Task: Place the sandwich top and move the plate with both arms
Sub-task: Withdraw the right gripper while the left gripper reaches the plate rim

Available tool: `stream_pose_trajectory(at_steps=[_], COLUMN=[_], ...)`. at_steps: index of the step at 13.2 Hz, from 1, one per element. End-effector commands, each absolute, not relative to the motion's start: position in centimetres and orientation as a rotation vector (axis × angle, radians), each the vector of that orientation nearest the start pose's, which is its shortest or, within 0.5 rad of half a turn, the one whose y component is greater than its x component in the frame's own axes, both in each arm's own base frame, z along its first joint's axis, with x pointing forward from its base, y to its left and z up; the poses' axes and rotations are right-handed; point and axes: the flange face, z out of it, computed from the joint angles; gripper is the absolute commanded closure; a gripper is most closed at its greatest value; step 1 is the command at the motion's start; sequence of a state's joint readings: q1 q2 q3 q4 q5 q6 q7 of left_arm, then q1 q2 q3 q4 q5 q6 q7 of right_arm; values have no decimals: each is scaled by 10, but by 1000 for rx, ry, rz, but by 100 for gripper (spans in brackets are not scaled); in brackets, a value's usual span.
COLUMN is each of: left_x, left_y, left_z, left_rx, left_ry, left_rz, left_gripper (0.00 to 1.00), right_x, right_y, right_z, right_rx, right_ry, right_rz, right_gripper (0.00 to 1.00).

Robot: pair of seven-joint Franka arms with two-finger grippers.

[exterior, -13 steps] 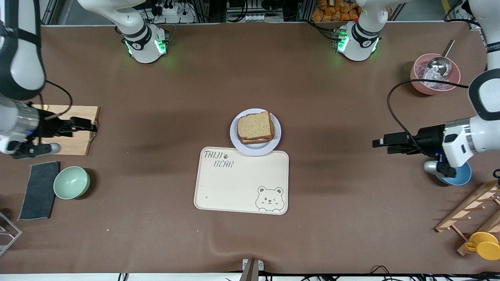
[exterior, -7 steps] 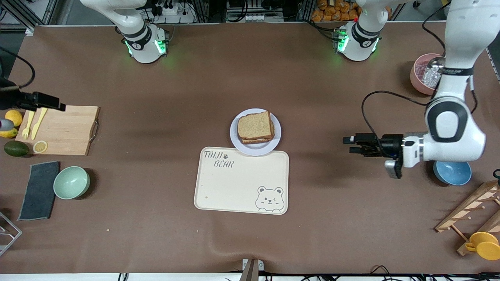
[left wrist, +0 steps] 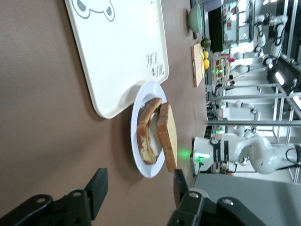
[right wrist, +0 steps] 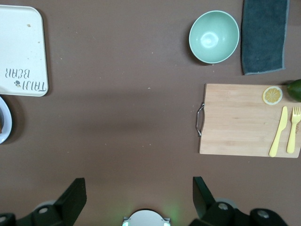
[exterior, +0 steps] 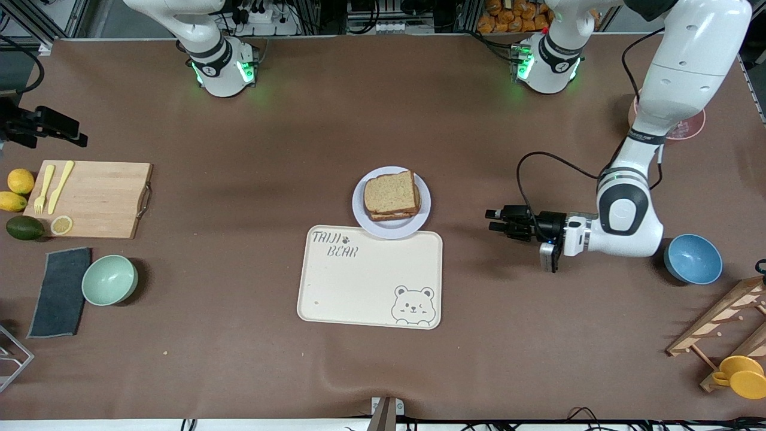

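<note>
1. The sandwich top [exterior: 389, 191], a square slice of wholemeal bread, lies on the stacked sandwich on the plate [exterior: 362, 211], just as it did a second ago.
2. The plate sits at mid-table, its rim touching the edge of the bear-printed tray [exterior: 370, 278] that lies nearer the front camera; neither has shifted.
3. In the left wrist view the top slice [left wrist: 168, 136] leans against a lower slice bearing a pale filling, both on the plate [left wrist: 141, 103].
4. The left gripper [exterior: 499, 220] has come in from the left arm's end of the table toward the plate and now hangs over bare table, well apart from the plate's rim.
5. Its fingers [left wrist: 98, 188] stand apart with nothing between them, aimed at the plate; the gap looks narrower than a second ago.
6. The blue bowl [exterior: 692, 258], hidden under the left arm earlier, now shows in full.
7. The right gripper [exterior: 57, 128] has drawn back to the right arm's end of the table, past the wooden cutting board [exterior: 99, 197].
8. Its jaws stand wide and empty, as the right wrist view shows, over bare table near the board [right wrist: 244, 120].
9. The yellow fork [exterior: 42, 187] and knife [exterior: 60, 185], covered by the right arm a second ago, now lie in view on the board.
</note>
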State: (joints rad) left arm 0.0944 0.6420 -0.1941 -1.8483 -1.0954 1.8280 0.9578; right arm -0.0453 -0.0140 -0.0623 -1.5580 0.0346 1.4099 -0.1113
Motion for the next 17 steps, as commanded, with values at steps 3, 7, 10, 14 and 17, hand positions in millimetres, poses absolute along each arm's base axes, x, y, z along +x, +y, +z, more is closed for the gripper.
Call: stream_pose_trajectory(at_steps=[3, 7, 10, 14, 17], left_x=[561, 537, 521, 509, 498], left_y=[-164, -187, -189, -197, -216], left_z=[133, 117, 105, 84, 75], left_rx=[1813, 1806, 1815, 1846, 1842], left_ry=[-275, -187, -160, -135, -84], left_rz=[26, 17, -21, -55, -74], left_gripper=[38, 40, 44, 49, 50], right_x=[530, 530, 531, 535, 541], right_y=[-77, -72, -76, -79, -79], right_z=[635, 642, 642, 643, 641], right_rx=[-3098, -3120, -3120, -3130, -3136], right_ry=[5, -4, 0, 4, -7], right_rz=[181, 207, 197, 156, 99], right_gripper=[0, 0, 0, 0, 0])
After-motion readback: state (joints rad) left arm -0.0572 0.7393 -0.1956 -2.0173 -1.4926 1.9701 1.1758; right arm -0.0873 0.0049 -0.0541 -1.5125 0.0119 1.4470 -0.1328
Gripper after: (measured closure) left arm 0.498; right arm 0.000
